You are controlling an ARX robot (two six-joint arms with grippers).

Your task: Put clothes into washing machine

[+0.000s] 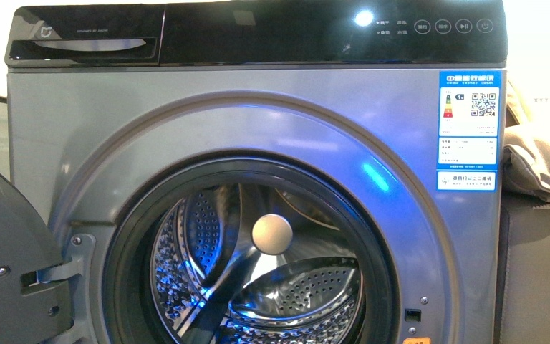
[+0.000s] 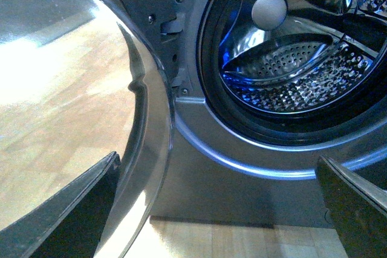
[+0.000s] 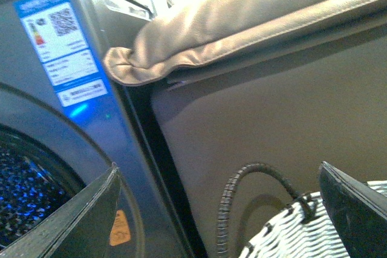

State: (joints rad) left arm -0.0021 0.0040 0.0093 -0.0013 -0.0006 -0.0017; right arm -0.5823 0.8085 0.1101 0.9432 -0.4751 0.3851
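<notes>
While L pincer (image 2: 216,167) gapes wide toward washing machine (image 2: 230,197) | R pincer (image 3: 217,167) spread nr basket (image 3: 284,234) | both empty

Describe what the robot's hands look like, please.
Only the fingers show. The left hand has two flat, wedge-shaped black fingers that taper to points, smooth and slightly glossy. The right hand looks the same: two dark, pointed wedge fingers. No cables or markings show on them, and the front view shows neither arm.
</notes>
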